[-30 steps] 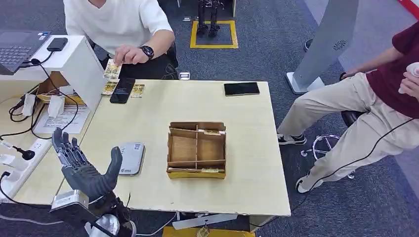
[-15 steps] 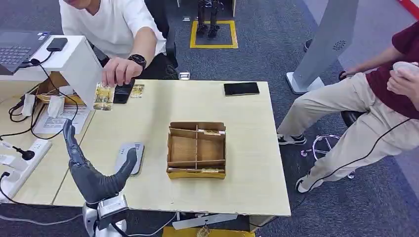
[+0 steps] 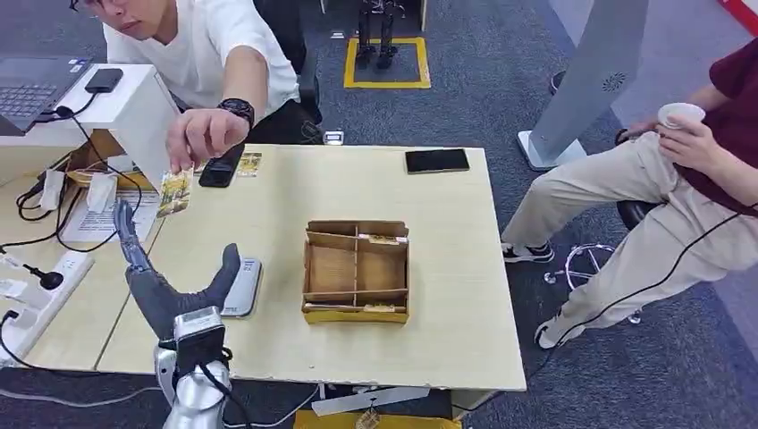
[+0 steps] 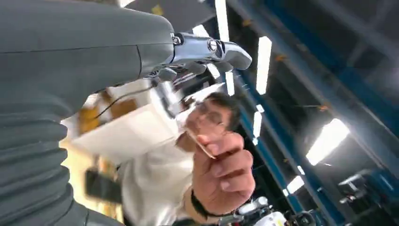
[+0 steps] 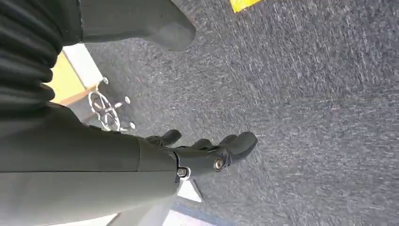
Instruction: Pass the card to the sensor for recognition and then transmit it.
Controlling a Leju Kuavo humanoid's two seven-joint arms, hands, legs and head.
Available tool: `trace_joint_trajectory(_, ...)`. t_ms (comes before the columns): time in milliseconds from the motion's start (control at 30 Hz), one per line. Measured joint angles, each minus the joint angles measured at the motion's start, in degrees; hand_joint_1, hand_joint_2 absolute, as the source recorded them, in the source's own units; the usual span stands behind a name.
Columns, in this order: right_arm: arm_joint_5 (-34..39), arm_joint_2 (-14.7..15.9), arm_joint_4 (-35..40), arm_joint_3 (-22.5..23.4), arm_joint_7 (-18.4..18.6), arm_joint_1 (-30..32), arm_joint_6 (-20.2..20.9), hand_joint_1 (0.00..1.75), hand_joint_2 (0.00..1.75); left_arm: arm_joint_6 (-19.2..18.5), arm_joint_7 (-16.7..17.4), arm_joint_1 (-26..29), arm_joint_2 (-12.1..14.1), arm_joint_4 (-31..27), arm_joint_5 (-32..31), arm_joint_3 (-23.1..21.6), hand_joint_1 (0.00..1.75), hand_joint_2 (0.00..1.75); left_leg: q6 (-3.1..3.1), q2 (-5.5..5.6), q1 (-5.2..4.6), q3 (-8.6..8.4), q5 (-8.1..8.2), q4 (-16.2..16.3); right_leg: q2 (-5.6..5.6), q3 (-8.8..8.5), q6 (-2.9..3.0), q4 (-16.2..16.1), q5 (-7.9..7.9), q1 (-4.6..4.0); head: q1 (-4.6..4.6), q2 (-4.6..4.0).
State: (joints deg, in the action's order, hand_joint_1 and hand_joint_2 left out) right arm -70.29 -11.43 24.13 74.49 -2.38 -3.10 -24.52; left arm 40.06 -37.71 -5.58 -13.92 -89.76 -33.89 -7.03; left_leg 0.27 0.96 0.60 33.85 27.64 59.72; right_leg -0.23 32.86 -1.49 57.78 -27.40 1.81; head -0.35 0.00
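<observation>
One card (image 3: pixel 174 192) hangs from a person's hand (image 3: pixel 204 136) at upper left, offered toward the robot's left hand (image 3: pixel 170 286), fingers spread apparently to receive it, sensor (image 3: pixel 240 286) alongside

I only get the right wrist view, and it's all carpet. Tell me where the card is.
Observer: A person's hand holds the card out over the left side of the table, just beyond the left hand.
Operator: Report that hand's state.
Observer: It is raised, fingers and thumb apart, holding nothing. The card isn't touching it.
Operator: Now locate the sensor.
Observer: The grey sensor pad lies flat on the table, close by the left hand's thumb.
</observation>
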Motion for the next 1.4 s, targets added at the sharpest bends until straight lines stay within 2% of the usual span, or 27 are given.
trace_joint_trajectory(67, -0.4, 0.6, -0.8, -0.5, 0.0, -0.2, -0.1, 0.0, 1.75, 0.0, -1.2, -1.7, -0.9, 1.8, -4.4, 2.8, 0.0, 1.75, 0.0, 0.0, -0.01, -0.01, 0.0, 0.0, 0.02, -0.01, 0.0, 0.0, 0.01, 0.0, 0.0, 0.02)
trace_joint_trajectory(300, -0.5, 1.5, -2.2, -1.0, 0.0, -0.5, -0.2, 0.0, 1.75, 0.0, -1.7, -4.0, -2.1, 4.5, -6.2, 6.7, 0.0, 1.75, -0.01, -0.01, 0.0, -0.02, 0.0, 0.0, 0.03, 0.01, 0.01, 0.0, 0.0, 0.0, 0.0, 0.02)
trace_joint_trajectory(400, -0.7, 1.9, -2.6, -1.0, 0.0, -0.5, -0.3, 0.0, 1.75, 0.0, -2.3, -4.2, -2.4, 5.2, -10.8, 8.4, 0.0, 1.75, -0.01, -0.01, 0.0, -0.02, 0.01, 0.0, 0.03, 0.03, 0.01, 0.0, -0.01, -0.01, -0.02, 0.02)
trace_joint_trajectory(500, -0.7, 2.4, -3.1, -1.1, 0.0, -0.5, -0.5, 0.0, 1.75, 0.0, -2.3, -5.6, -2.7, 6.7, -12.7, 10.1, 0.0, 1.75, -0.01, -0.01, 0.0, -0.01, 0.0, 0.0, 0.02, 0.03, 0.01, 0.0, -0.01, -0.01, 0.0, 0.0)
trace_joint_trajectory(667, -1.2, 3.1, -3.8, -1.6, -0.4, -0.5, -0.3, 0.0, 1.75, 0.1, -2.3, -7.5, -3.2, 7.5, -22.1, 13.3, 0.0, 1.75, -0.02, -0.02, 0.0, -0.02, -0.01, 0.0, 0.04, 0.01, 0.0, 0.0, 0.0, 0.0, 0.0, 0.02)
trace_joint_trajectory(900, -1.6, 3.6, -4.7, -2.4, -0.5, -0.6, -0.3, 0.0, 1.75, 0.1, -2.3, -8.7, -3.6, 7.4, -25.6, 15.8, 0.0, 1.75, -0.03, -0.01, 0.0, -0.02, -0.01, 0.0, 0.04, 0.02, 0.01, 0.0, 0.0, 0.0, 0.0, 0.02)
trace_joint_trajectory(933, -1.6, 3.6, -4.9, -2.4, -0.6, -0.7, -0.3, 0.0, 1.75, 0.1, -2.3, -8.7, -3.6, 7.3, -26.0, 16.0, 0.09, 1.75, -0.03, -0.01, 0.0, -0.02, -0.01, 0.0, 0.04, 0.02, 0.01, 0.0, -0.01, 0.0, 0.0, 0.02)
trace_joint_trajectory(967, -1.6, 3.6, -5.0, -2.4, -0.6, -0.7, -0.3, 0.0, 1.75, 0.1, -2.3, -8.8, -3.6, 7.3, -26.3, 16.1, 1.75, 1.75, -0.03, -0.01, 0.0, -0.02, -0.01, 0.0, 0.03, 0.02, 0.01, 0.0, -0.01, 0.0, 0.0, 0.0)
trace_joint_trajectory(1400, -1.6, 3.7, -5.6, -2.7, -0.6, -0.8, -0.4, 0.0, 1.75, 0.1, -2.3, -9.0, -3.7, 6.4, -25.4, 16.8, 1.75, 1.75, -0.03, -0.02, 0.0, -0.02, -0.01, 0.0, 0.05, 0.03, 0.01, 0.0, 0.0, 0.0, 0.0, 0.02)
